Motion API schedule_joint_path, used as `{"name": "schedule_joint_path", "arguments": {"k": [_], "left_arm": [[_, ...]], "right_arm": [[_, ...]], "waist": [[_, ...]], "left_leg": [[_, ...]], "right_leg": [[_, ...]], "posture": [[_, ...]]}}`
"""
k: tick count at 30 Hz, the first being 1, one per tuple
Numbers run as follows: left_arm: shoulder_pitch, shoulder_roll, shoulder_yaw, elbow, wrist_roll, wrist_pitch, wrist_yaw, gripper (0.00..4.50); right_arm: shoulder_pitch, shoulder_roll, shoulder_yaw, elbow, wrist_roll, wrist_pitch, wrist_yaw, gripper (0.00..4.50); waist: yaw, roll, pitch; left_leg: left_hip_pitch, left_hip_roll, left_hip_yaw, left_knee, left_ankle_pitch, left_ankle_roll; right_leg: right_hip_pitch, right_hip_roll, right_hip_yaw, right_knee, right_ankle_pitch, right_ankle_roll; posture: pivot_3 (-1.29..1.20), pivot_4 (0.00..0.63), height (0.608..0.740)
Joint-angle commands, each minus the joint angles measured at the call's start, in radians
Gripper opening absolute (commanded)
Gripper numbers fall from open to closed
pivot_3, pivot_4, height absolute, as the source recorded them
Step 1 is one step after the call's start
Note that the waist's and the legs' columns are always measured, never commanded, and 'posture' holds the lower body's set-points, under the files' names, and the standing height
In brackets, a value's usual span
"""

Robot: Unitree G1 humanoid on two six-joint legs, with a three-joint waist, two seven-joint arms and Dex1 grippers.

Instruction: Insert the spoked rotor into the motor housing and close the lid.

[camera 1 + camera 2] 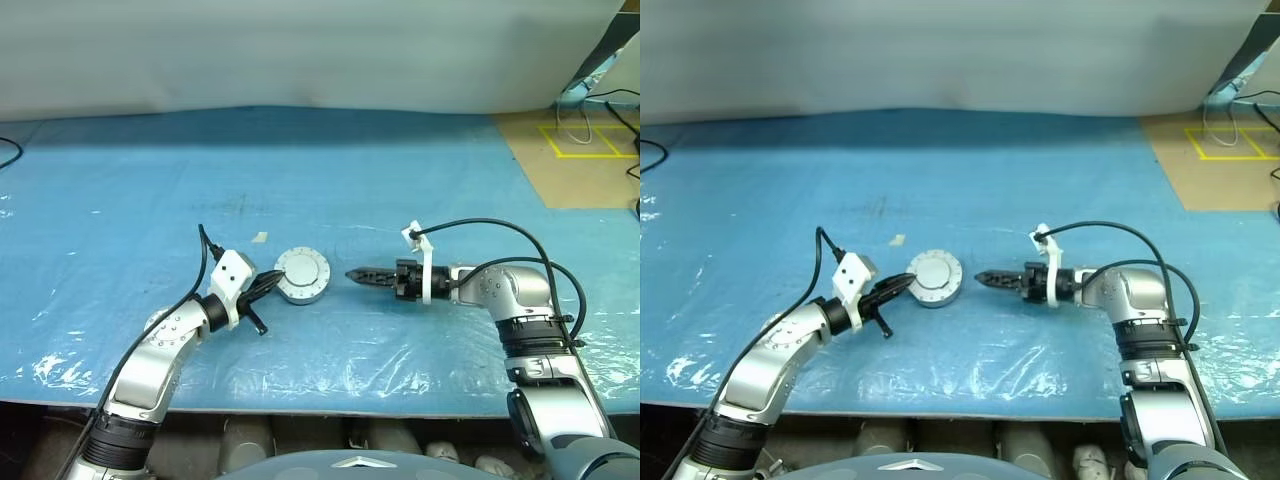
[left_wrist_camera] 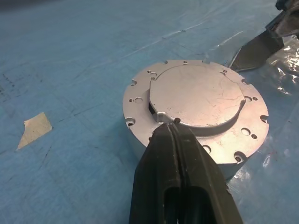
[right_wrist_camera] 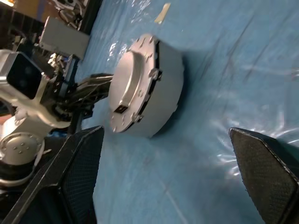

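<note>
On your surface, covered in blue sheeting, count one motor housing with one lid seated flat on top, near the middle and between the two arms. Count one scrap of pale tape lying just behind and to the left of it. Count two end effectors: your left end effector has its fingers pressed together, tips at the housing's left edge and gripping nothing; your right end effector points left toward the housing, apart from it, its fingers spread wide and empty. The left wrist view gives you the lid's raised round plate and ring of small holes, with the closed fingertips meeting its rim. The right wrist view gives you the housing's side wall and the dark seam under the lid.
</note>
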Motion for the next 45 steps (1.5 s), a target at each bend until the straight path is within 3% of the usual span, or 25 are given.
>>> {"name": "schedule_joint_path", "arguments": {"k": [1, 9, 19, 22, 30, 37, 45], "left_arm": [[-0.009, 0.005, 0.012, 0.022, -0.006, -0.032, -0.006, 0.00], [-0.008, 0.006, 0.016, 0.106, 0.002, -0.114, -0.022, 0.00], [-0.006, -0.011, -0.002, 0.190, 0.018, -0.206, -0.026, 0.00], [-0.012, -0.010, -0.004, 0.187, 0.018, -0.204, -0.024, 0.00], [-0.027, -0.008, -0.001, 0.190, 0.019, -0.195, -0.026, 0.00], [-0.010, -0.007, -0.002, 0.142, 0.010, -0.181, -0.027, 0.00], [0.023, 0.038, 0.060, -0.117, -0.155, -0.017, -0.066, 0.00]], "right_arm": [[0.012, 0.044, 0.047, -0.019, 0.006, 0.014, -0.031, 4.48], [-0.038, 0.134, 0.060, 0.075, -0.053, -0.072, -0.129, 4.48], [-0.050, 0.151, 0.080, 0.054, -0.031, -0.071, -0.118, 4.48], [-0.058, 0.169, 0.070, 0.045, -0.021, -0.073, -0.130, 3.95], [-0.066, 0.189, 0.047, -0.006, 0.005, -0.033, -0.163, 1.38], [-0.053, 0.194, 0.009, -0.094, 0.047, 0.046, -0.205, 1.25], [-0.091, 0.259, -0.059, -0.011, 0.062, 0.072, -0.254, 1.23]], "waist": [[0.000, 0.000, 0.000], [-0.002, 0.000, 0.000], [0.001, 0.000, 0.000], [0.001, 0.000, 0.000], [0.001, 0.000, 0.000], [0.006, 0.000, 0.000], [0.002, -0.001, 0.000]], "left_leg": [[0.000, 0.000, 0.000, 0.000, 0.000, 0.000], [0.002, 0.000, 0.000, 0.001, 0.000, -0.001], [0.006, 0.001, 0.000, 0.001, 0.001, -0.001], [0.006, 0.000, 0.000, 0.001, 0.001, -0.001], [0.005, 0.000, 0.000, 0.001, 0.001, -0.001], [0.005, 0.000, 0.000, 0.001, 0.001, -0.002], [-0.001, 0.000, -0.001, 0.001, 0.001, -0.002]], "right_leg": [[0.000, 0.000, 0.000, 0.000, 0.000, -0.001], [0.001, 0.000, 0.000, 0.001, 0.001, -0.001], [0.006, -0.001, 0.000, 0.001, 0.001, -0.002], [0.006, -0.001, 0.000, 0.001, 0.001, -0.002], [0.004, -0.001, 0.000, 0.001, 0.001, -0.002], [0.004, -0.001, 0.000, 0.001, 0.001, -0.002], [-0.001, 0.000, -0.001, 0.001, 0.001, -0.002]], "posture": [[0.00, 0.150, 0.740], [0.00, 0.150, 0.740], [0.00, 0.150, 0.740], [0.00, 0.150, 0.740], [0.00, 0.150, 0.740], [0.00, 0.150, 0.740], [0.00, 0.150, 0.740]]}}
